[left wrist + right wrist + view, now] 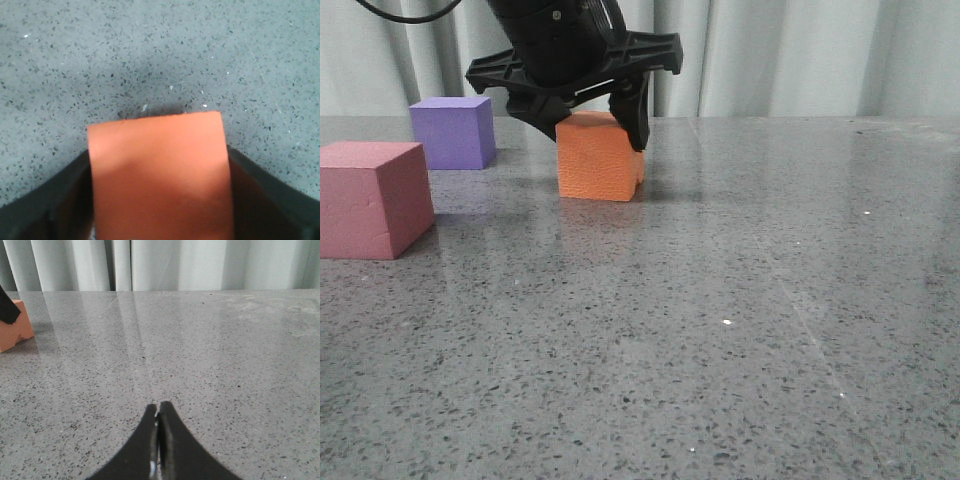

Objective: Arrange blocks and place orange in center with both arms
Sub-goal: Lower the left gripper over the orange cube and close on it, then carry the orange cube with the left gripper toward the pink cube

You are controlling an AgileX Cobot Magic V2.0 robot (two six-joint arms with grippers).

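The left gripper (592, 128) reaches down from above over the orange cube (599, 157), which sits on the grey speckled tabletop (720, 320). Its black pointed fingers (632, 118) straddle the cube's upper part, one on each side, and the left wrist view shows the orange cube (159, 175) filling the space between the two fingers (260, 195), which are still closing: the gripper is not yet closed onto the cube. The cube's base appears to rest on the tabletop, with its shadow directly beneath it.

Taking the orange cube as the landmark, the purple cube (453, 132) stands to its left and somewhat farther back, near the pale curtain (800, 55) that hangs behind the tabletop's far edge. The dusty pink-red cube (372, 199) lies farther left of the orange cube and nearer the camera, cut off by the frame's edge. The three cubes stand apart from one another, none touching.

The right gripper (159, 412) is away to the right of the orange cube (15, 327), which shows only at the edge of its wrist view. Its two fingertips meet with barely a slit between them, and nothing is held there; it hangs over bare tabletop (225, 365).
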